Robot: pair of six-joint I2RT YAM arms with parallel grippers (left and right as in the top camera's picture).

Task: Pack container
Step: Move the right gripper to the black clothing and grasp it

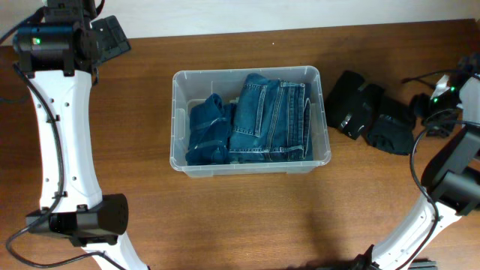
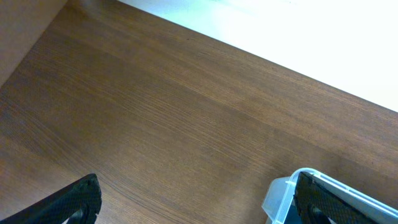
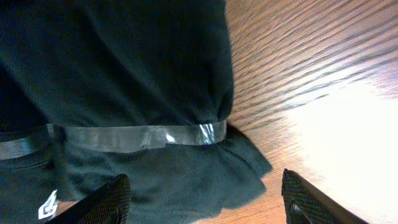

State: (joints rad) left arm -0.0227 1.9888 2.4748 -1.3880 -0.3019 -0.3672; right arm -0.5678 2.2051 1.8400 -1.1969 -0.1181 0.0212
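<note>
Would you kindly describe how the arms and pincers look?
The left arm and right arm are white links with black joint housings, thin black cables and green lights. The left pincer and right pincer have black fingers.

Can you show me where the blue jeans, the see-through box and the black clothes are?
Folded blue denim jeans (image 1: 268, 120): overhead view, middle of the larger pair.
Clear plastic rectangular tub (image 1: 179, 127): overhead view, its left wall.
Black cloth garment pile (image 1: 373, 114): overhead view, its middle.
</note>
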